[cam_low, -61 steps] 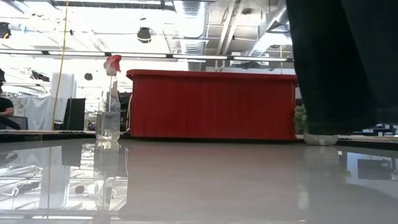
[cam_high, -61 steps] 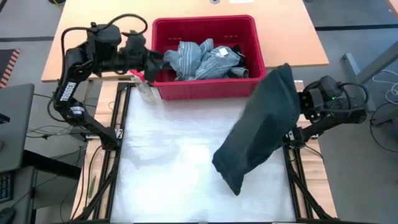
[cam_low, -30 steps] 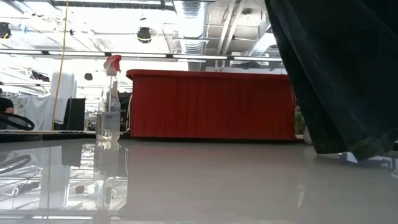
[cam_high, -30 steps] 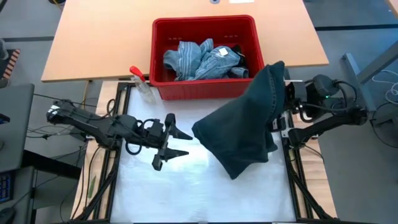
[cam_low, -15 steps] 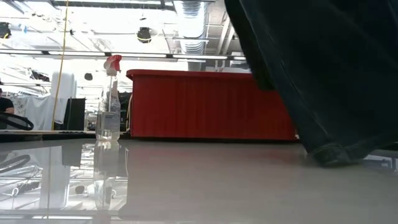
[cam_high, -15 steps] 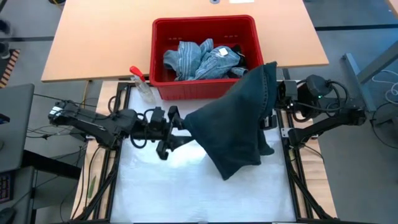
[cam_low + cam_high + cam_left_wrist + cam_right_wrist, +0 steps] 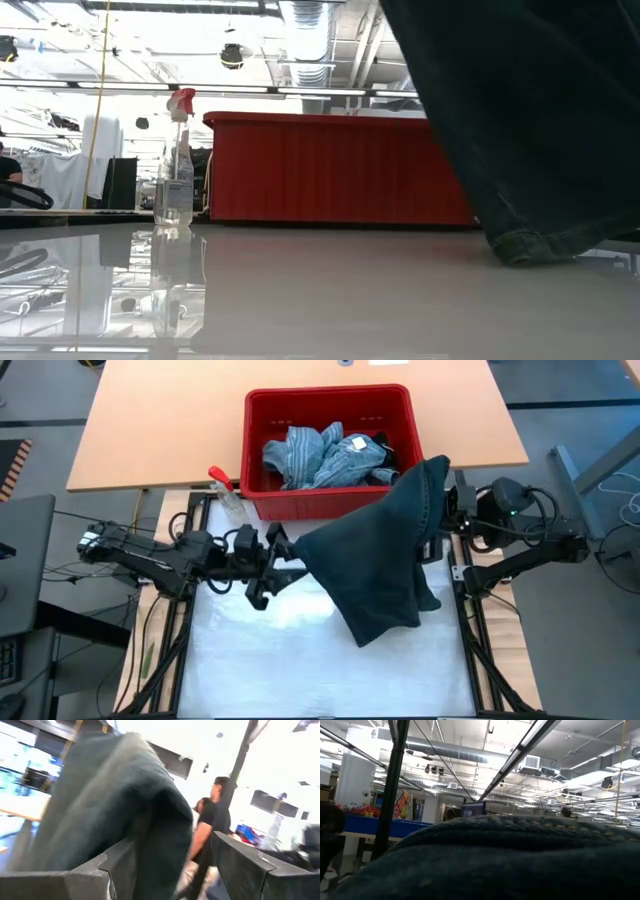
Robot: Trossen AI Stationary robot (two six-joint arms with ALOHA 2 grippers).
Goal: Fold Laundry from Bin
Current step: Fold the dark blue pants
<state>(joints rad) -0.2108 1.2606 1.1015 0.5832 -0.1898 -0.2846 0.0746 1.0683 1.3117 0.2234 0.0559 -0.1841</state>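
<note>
A dark navy garment [image 7: 375,565] hangs from my right gripper [image 7: 447,493], which is shut on it high over the table's right side, near the bin's right corner. Its lower hem [image 7: 530,245] hangs down to about table height. My left gripper [image 7: 290,563] is open and raised at the garment's left edge [image 7: 165,815], which lies between its two fingers. I cannot tell whether they touch it. The red bin [image 7: 330,395] stands at the far edge and holds striped and light blue laundry [image 7: 325,455]. My right gripper holds the dark navy garment by its top end [image 7: 435,475]. The cloth drapes over the fingers and hides the place of contact in both the high view and the right wrist view [image 7: 520,860]. The garment hangs slack, slanting down toward the table's middle.
A clear spray bottle [image 7: 228,495] with a red trigger stands left of the bin [image 7: 340,170], and also shows in the low view [image 7: 175,170]. The white table top [image 7: 260,660] lies bare at the near left. People stand in the room behind [image 7: 210,830].
My left gripper has gone toward the near right, up to the hanging garment, and has tipped upward, staying open. The garment's left edge now lies between its fingers. The garment has swung a little toward the table's left, still hanging from my right gripper.
</note>
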